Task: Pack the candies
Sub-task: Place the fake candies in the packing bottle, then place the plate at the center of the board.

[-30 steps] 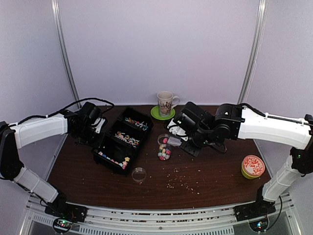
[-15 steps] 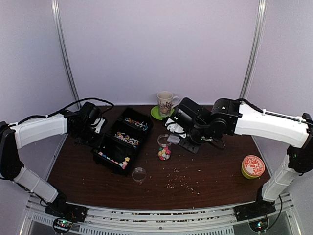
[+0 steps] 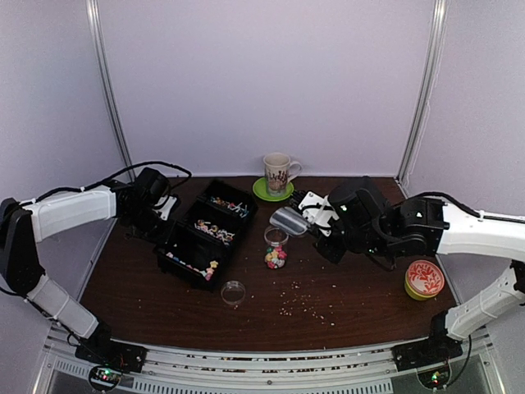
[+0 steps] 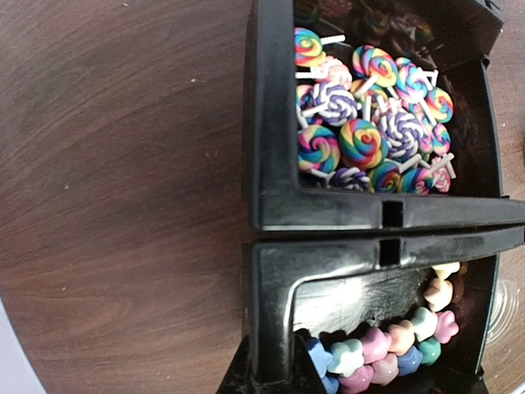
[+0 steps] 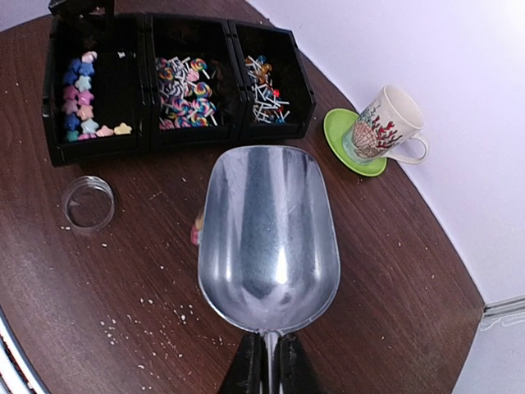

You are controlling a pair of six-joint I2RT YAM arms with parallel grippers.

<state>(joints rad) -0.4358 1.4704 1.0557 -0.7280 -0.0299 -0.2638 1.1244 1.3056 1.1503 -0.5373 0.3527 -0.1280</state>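
Right wrist view: my right gripper (image 5: 267,351) pinches the handle of the empty metal scoop (image 5: 269,230); the candies (image 5: 184,80) lie ahead-left in black bins (image 5: 189,139), beyond its mouth.

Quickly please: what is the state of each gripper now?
Left gripper: at the wall of the black bin; nearly closed.
Right gripper: closed on the handle of the empty metal scoop.

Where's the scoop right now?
Top view, centre: the empty scoop is in the right gripper, over the jar, right of the bins and in front of the mug.
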